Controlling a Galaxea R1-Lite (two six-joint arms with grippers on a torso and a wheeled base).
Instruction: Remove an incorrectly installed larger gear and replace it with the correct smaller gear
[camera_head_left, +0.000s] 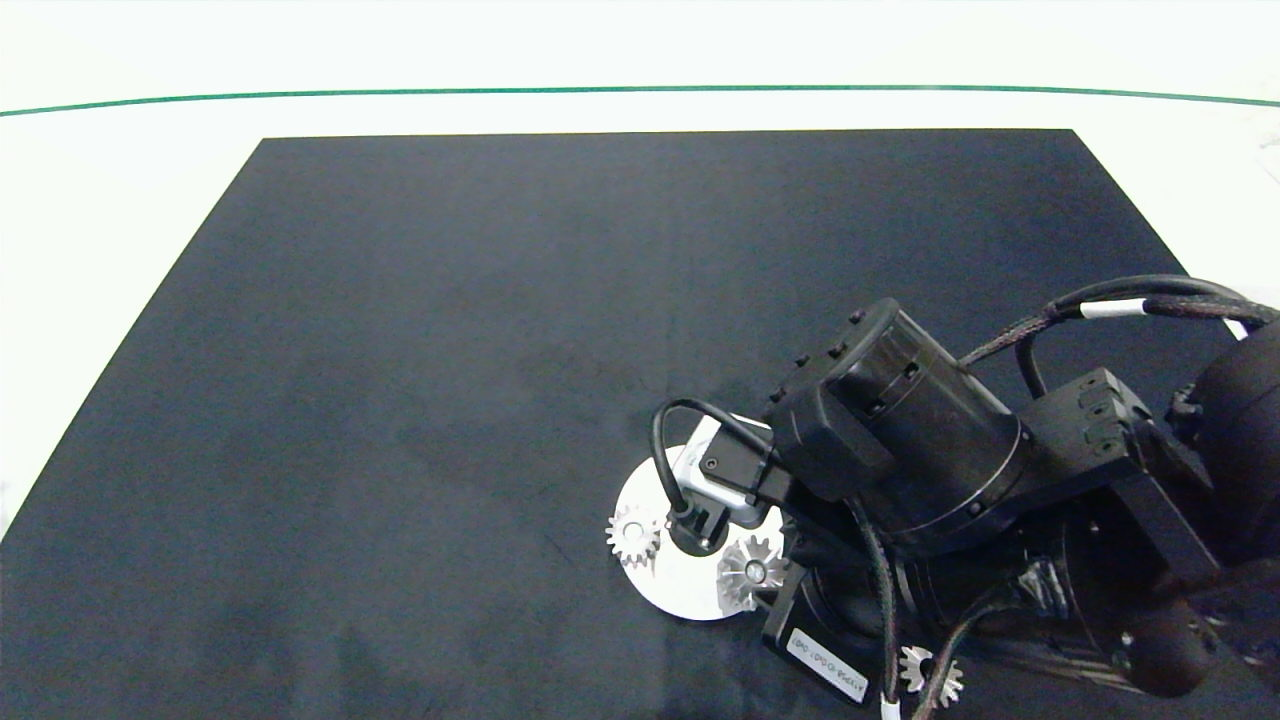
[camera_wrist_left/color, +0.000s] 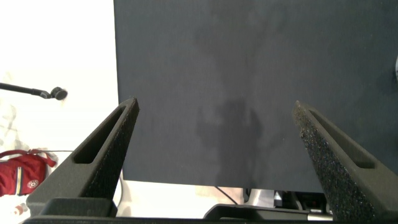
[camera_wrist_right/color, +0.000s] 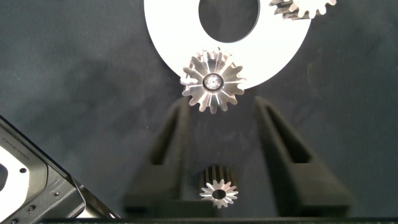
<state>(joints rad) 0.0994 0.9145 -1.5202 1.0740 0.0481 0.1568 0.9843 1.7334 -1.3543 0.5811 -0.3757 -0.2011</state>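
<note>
My right gripper (camera_wrist_right/color: 214, 118) hangs low over the near right part of the black mat (camera_head_left: 420, 350), its two grey fingers (camera_wrist_right/color: 283, 143) spread wide and holding nothing. In my right wrist view, the larger gear (camera_wrist_right/color: 213, 81), star-like with long pointed teeth, sits on the rim of the white ring plate (camera_wrist_right/color: 168, 37) just ahead of my fingertips, one finger reaching toward each side of it without touching. A small pin or screw shows in its centre hole. In the head view this same gear (camera_head_left: 752, 570) lies on the plate's near right edge, half tucked under my arm. The smaller gear (camera_wrist_right/color: 218, 190) lies on the mat between the bases of my fingers, close to my wrist, its dark body showing behind the bright toothed face; the head view shows it (camera_head_left: 930, 672) near the mat's front edge, partly behind a cable (camera_head_left: 880, 590). Another small gear (camera_head_left: 633, 535) sits at the plate's left edge, overhanging onto the mat. My left gripper (camera_wrist_left/color: 214, 124) hovers elsewhere over bare mat, its fingers wide apart and empty, and it is outside the head view.
</note>
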